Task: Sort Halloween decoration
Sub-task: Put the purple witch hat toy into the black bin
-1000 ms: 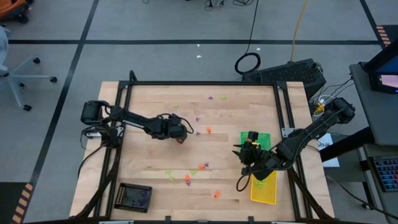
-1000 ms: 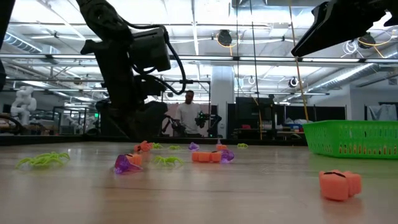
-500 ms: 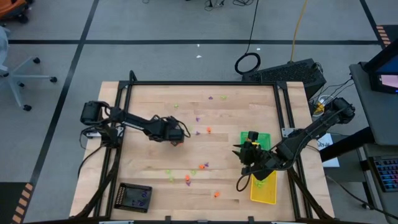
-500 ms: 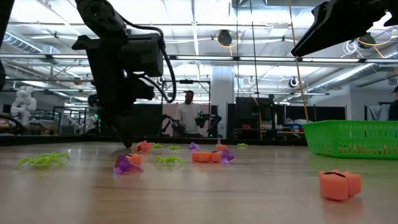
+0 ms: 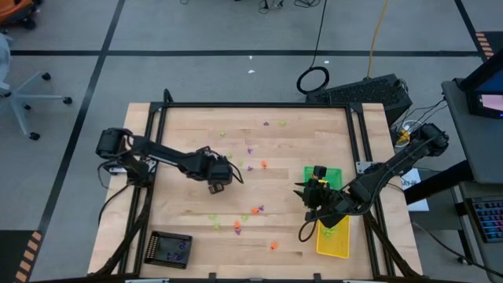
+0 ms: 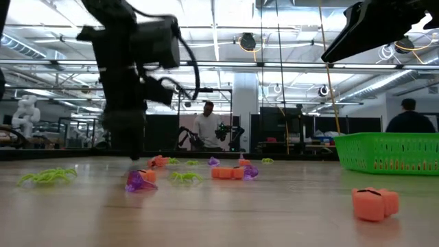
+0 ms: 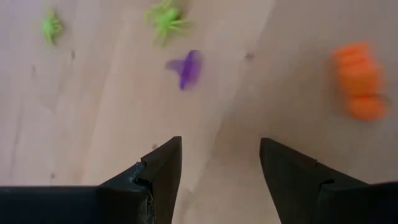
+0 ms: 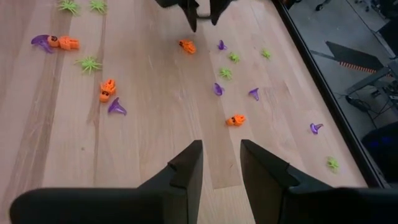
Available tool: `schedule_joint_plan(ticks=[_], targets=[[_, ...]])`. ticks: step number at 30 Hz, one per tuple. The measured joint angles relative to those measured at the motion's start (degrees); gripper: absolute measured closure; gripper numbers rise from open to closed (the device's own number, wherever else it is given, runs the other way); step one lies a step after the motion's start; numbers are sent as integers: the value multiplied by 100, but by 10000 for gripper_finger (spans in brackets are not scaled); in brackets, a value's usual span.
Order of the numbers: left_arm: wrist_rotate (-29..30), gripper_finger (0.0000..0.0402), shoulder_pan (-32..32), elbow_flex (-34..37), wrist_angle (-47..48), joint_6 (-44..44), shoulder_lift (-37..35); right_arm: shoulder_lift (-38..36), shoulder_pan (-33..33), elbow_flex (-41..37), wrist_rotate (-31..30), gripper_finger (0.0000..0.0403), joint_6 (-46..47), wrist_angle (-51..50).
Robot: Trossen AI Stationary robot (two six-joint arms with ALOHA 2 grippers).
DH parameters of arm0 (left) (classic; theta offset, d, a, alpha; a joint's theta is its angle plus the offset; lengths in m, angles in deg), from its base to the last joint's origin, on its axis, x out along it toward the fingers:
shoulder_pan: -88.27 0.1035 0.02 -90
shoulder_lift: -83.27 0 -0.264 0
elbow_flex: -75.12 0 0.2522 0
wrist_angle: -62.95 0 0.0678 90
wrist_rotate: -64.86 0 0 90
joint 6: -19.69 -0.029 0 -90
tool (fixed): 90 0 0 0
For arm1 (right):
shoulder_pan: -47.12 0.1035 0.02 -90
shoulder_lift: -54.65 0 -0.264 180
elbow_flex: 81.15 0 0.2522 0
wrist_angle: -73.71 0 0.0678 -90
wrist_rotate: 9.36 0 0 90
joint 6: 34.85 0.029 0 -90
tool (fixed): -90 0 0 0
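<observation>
The Halloween decoration lies scattered on the wooden table: orange trinkets (image 5: 264, 164), purple ones (image 5: 251, 150) and lime green ones (image 5: 222, 134), with a further cluster (image 5: 244, 218) nearer the front. My left gripper (image 5: 222, 181) stands open at the table's middle left, pointing steeply down just above bare wood. A purple trinket (image 7: 186, 67), a green spider (image 7: 165, 18) and an orange piece (image 7: 359, 87) lie beyond its fingers. My right gripper (image 5: 308, 195) hangs high by the green tray's left edge, open, with nothing between its fingers (image 8: 186, 171).
A green tray (image 5: 324, 177) and a yellow tray (image 5: 332, 237) stand at the right, and a black tray (image 5: 170, 249) at the near left corner. A black frame (image 5: 251, 105) runs along the table's edges. People stand in the room beyond (image 6: 208, 127).
My left gripper has rolled about its own pointing line and shifted a little toward the table's near edge, staying open and low over the wood. The trinkets have kept their places.
</observation>
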Motion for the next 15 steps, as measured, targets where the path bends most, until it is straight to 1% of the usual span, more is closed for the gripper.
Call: schedule_joint_plan(ticks=[3,7,12,15], targets=[[-92,189,0,-192,188,-348,-252,0,0,0,0,310,-2,0],[-137,189,98,-349,31,-1312,-560,0,0,0,0,310,0,2],[-834,199,476,-376,-68,-2297,-611,0,0,0,2,310,0,2],[-1003,216,713,-376,-154,-2487,-484,0,0,0,2,310,0,3]])
